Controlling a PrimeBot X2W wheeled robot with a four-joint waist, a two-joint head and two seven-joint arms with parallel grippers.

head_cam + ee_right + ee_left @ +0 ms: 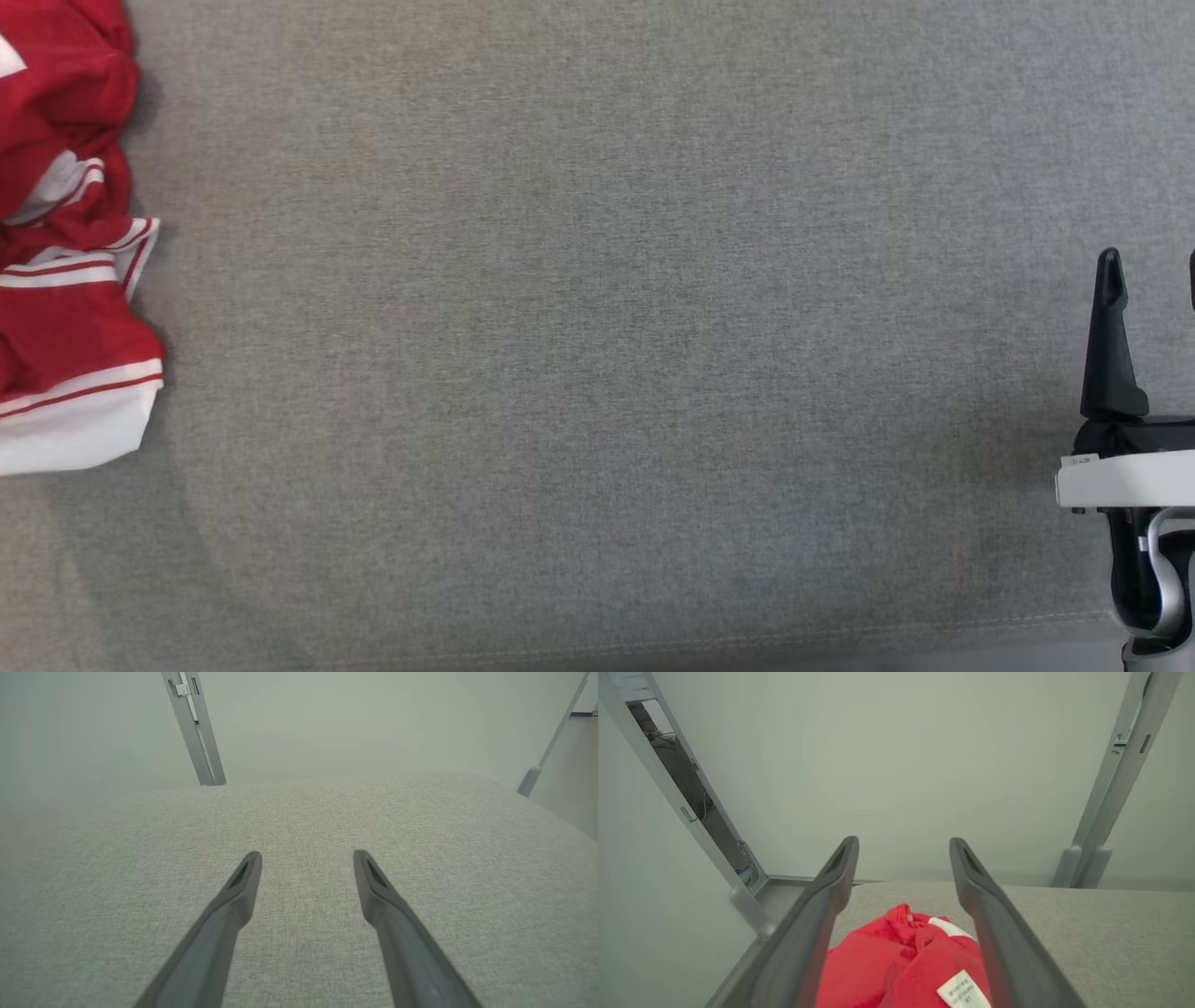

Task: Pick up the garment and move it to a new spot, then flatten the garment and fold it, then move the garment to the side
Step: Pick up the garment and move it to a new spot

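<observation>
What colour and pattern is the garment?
The garment is red with white stripes and bands, best in the head view.

The garment (65, 271) is red with white stripes and a white hem, lying on grey woven fabric (607, 327).

I seem to work in a lab test booth: plain pale panels (924, 765) and grey metal posts (194, 732) stand beyond my jaws, around a grey cloth-covered tabletop (597, 336).

White tag (964, 991) on the red garment (887, 961), near side: a few lines of small dark print, too blurred to read. Nothing else legible.
</observation>
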